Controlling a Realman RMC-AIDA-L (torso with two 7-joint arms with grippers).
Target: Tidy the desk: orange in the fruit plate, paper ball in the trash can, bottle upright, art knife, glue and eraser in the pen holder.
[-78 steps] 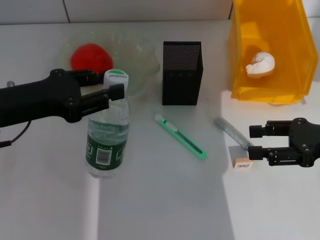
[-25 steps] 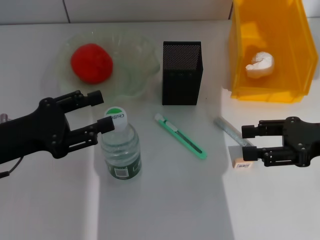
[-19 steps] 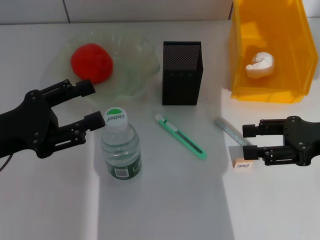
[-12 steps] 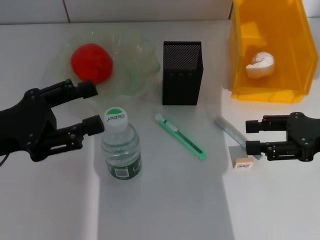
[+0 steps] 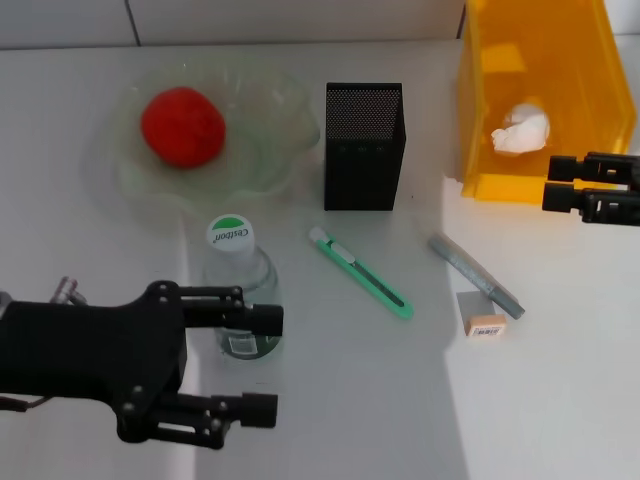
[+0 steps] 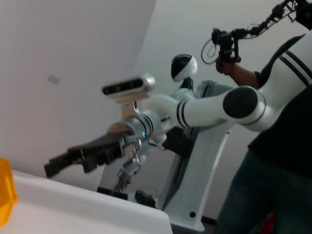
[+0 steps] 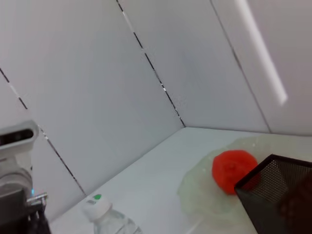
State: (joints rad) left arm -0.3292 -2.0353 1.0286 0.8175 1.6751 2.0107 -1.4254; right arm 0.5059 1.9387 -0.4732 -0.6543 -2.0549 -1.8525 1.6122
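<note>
The orange lies in the clear fruit plate at the back left; the right wrist view also shows the orange. The bottle stands upright in front of the plate. My left gripper is open at the front left, holding nothing, its upper finger crossing the bottle's base. The green art knife, grey glue stick and eraser lie on the desk before the black pen holder. The paper ball rests in the yellow trash can. My right gripper is open beside the can.
The white desk runs to a tiled wall at the back. The left wrist view shows my right arm's gripper farther off and a person standing beyond the desk. The bottle cap shows in the right wrist view.
My left gripper has drawn back from the bottle toward the front edge. My right gripper has left the eraser and moved back and right to the trash can's front.
</note>
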